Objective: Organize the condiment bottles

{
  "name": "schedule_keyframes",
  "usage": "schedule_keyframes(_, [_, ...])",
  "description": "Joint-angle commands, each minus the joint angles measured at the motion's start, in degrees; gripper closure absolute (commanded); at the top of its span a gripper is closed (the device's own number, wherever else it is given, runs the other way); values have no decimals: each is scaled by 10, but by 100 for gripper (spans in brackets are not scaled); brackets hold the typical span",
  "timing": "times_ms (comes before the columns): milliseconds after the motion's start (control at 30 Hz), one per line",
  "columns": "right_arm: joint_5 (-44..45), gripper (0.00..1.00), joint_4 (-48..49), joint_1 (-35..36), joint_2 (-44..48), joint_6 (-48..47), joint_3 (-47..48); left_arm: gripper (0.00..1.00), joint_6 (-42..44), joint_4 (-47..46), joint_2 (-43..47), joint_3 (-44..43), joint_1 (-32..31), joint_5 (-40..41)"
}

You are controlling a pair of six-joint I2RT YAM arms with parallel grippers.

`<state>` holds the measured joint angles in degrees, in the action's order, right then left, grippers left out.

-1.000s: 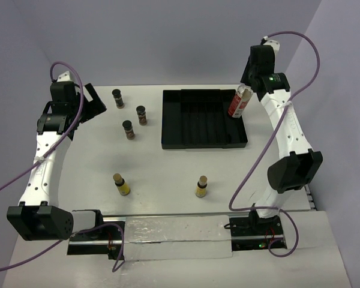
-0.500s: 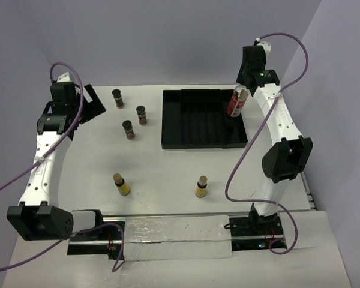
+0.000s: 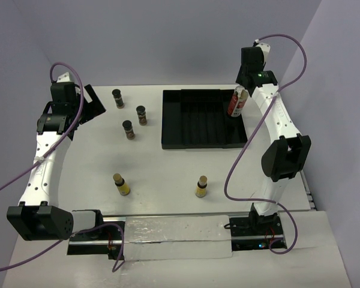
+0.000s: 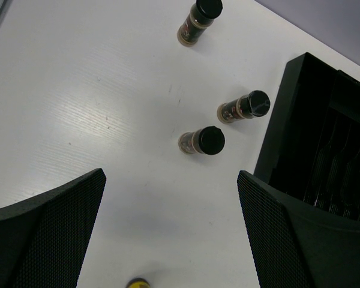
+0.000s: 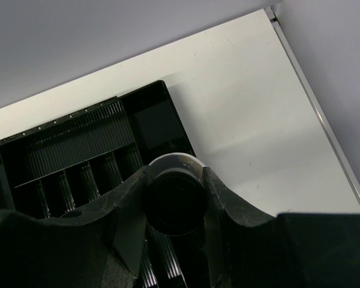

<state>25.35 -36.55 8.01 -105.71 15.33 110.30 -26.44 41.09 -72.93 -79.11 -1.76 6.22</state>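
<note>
The white table (image 3: 168,168) carries a black ribbed tray (image 3: 198,146) on its far right part.

The right gripper (image 3: 243,90) has its jaws closed onto the reddish bottle (image 3: 236,102), pinching it near its top. In the wrist view the two black fingers (image 5: 129,198) hug the round top of the bottle (image 5: 174,201) from both sides. The bottle leans, its lower end down at the far right corner of the tray (image 5: 78,141); whether it rests on the tray floor cannot be told. The right arm is stretched far forward along the table's right side, the wrist pointing downward over that corner.

The left gripper (image 3: 95,103) has its jaws spread wide and holds nothing; its fingers (image 4: 48,234) frame bare table. The left arm reaches forward along the left edge, raised above the far left of the table.

Three dark brown bottles (image 3: 117,98) (image 3: 142,114) (image 3: 128,129) with black lids stand upright in a loose cluster between the left gripper and the tray, apart from one another. Two yellow bottles (image 3: 122,185) (image 3: 201,186) stand upright nearer the arm bases, well apart.
</note>
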Motion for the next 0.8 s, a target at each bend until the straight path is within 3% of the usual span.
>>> schedule_keyframes(0, [26, 91, 89, 4, 11, 1, -9, 1, 4, 4, 11, -14, 2, 8])
schedule_keyframes(533, [42, 90, 107, 27, -12, 1, -50, 1, 2, 17, 12, -10, 2, 22])
schedule_keyframes(667, [35, 77, 103, 28, -15, 1, -50, 1, 1, 20, 6, -10, 3, 23])
schedule_keyframes(767, [33, 47, 103, 30, -14, 1, -54, 1, -1, 19, 3, -8, 2, 22])
